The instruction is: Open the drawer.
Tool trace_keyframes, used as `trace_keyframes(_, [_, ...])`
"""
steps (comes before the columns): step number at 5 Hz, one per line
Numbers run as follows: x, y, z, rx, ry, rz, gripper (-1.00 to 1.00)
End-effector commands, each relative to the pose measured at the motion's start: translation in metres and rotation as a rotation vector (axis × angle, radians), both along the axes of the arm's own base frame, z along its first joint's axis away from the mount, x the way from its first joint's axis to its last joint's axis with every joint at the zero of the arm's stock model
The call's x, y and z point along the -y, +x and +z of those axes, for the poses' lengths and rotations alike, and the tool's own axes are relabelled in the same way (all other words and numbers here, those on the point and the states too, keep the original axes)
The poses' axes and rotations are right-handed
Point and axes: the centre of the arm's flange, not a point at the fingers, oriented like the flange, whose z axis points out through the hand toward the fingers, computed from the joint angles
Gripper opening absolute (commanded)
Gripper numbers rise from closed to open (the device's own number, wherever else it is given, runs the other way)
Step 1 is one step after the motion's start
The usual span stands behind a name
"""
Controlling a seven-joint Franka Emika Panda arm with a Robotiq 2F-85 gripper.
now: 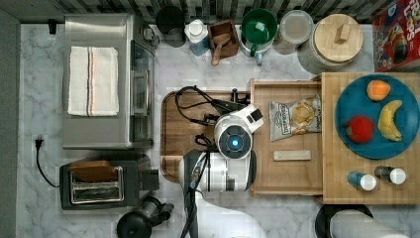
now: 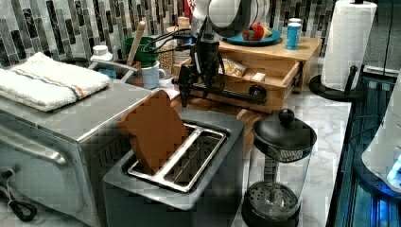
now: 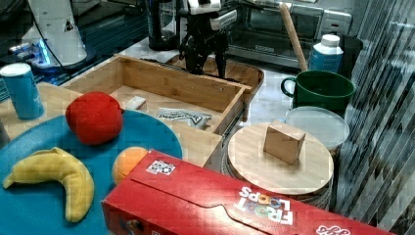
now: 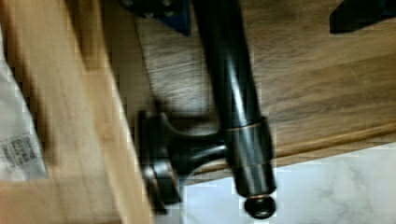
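Bamboo drawer [image 2: 265, 75] stands pulled out at upper centre of the left view (snack bag [image 2: 232, 67] inside). Gripper [image 2: 202, 80] fingers sit spread around its black bar handle [image 2: 231, 94].

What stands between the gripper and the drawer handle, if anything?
Nothing visible does. The gripper is already at the black bar handle of the drawer, which is pulled out over the brown tray.
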Motion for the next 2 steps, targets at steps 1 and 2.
trace_keyframes(1, [-0.0957, -0.0259, -0.0027, -0.061, 0.016, 0.082, 1.00])
trace_keyframes(2, [-0.0957, -0.0259, -0.0027, -0.061, 0.016, 0.082, 1.00])
